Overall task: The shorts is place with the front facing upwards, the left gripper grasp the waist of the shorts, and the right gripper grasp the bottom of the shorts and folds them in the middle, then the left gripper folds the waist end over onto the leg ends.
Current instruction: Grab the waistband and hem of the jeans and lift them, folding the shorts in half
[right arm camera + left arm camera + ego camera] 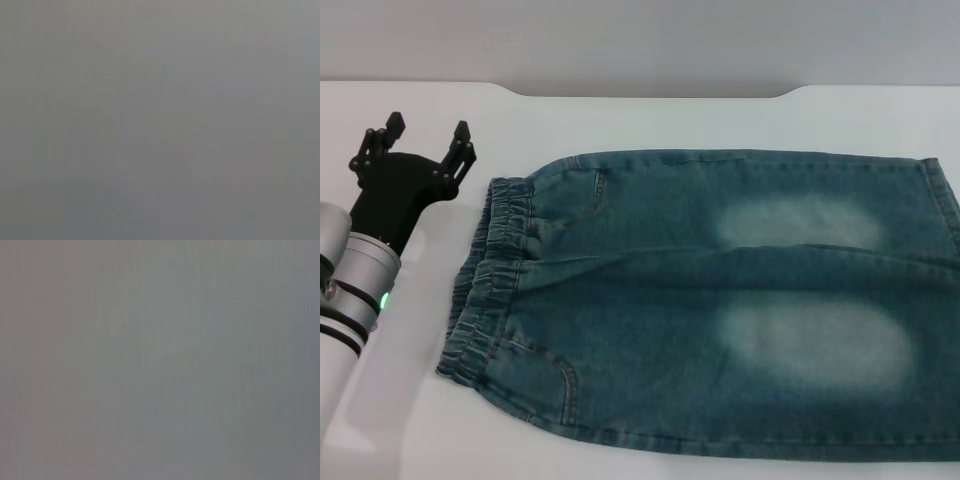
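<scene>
Shorts (710,300) flat on white table (650,115) | left tool (423,140) fingers apart, beside waistband (485,280), path unblocked | right tool unseen

White table (650,118) with notched far edge; grey wall (640,40) behind.

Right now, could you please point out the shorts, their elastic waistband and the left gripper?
shorts (720,300): head view, middle of the denim.
elastic waistband (485,280): head view, puckered band.
left gripper (425,142): head view, between its open tips.
</scene>
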Robot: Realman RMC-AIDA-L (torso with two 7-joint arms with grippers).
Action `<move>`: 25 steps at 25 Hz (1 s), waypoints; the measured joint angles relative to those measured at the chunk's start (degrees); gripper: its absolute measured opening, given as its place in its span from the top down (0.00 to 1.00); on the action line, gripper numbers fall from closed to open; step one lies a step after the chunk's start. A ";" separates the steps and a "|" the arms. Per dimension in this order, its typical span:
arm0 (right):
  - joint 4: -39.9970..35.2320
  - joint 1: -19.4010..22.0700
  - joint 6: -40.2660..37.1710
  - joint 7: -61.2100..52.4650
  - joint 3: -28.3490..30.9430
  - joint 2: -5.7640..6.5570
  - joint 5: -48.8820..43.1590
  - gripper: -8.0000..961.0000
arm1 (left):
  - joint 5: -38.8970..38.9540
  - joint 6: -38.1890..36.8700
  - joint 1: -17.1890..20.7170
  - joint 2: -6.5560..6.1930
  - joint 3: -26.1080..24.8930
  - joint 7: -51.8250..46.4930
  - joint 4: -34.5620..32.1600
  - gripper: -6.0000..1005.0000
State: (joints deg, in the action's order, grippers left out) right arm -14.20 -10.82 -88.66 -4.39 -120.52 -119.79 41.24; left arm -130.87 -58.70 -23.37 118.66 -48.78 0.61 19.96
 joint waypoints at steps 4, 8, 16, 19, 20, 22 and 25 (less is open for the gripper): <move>-0.16 -0.01 0.60 -0.31 0.05 0.05 0.06 0.25 | 0.00 -0.09 0.00 0.00 0.00 -0.03 0.00 0.21; -0.18 -0.11 0.81 -0.36 -0.16 0.13 -0.09 0.25 | 0.00 -0.11 0.00 0.00 -0.01 -0.08 -0.01 0.21; -1.05 -0.13 2.35 -5.15 -0.33 0.64 -0.19 0.25 | -0.04 0.39 -0.79 -0.22 0.46 0.13 0.15 0.22; -3.11 -0.23 6.08 -7.77 0.11 1.50 -0.83 0.25 | -0.05 2.51 -0.96 -0.79 0.49 0.10 2.08 0.22; -4.15 -0.24 7.77 -7.80 0.49 1.92 -1.37 0.25 | -0.06 4.07 -0.96 -1.09 0.37 0.04 3.23 0.22; -8.40 0.23 14.48 -7.79 2.80 3.16 -3.98 0.25 | -0.07 8.24 -1.02 -2.09 0.00 0.09 6.15 0.22; -21.07 2.83 31.26 -7.96 10.00 5.13 -11.72 0.25 | -0.14 16.25 -1.17 -4.37 -0.83 0.38 11.75 0.22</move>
State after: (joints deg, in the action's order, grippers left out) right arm -35.27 -8.00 -57.40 -12.35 -110.52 -114.67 29.52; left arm -131.01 -42.45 -24.54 114.29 -49.61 0.99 31.71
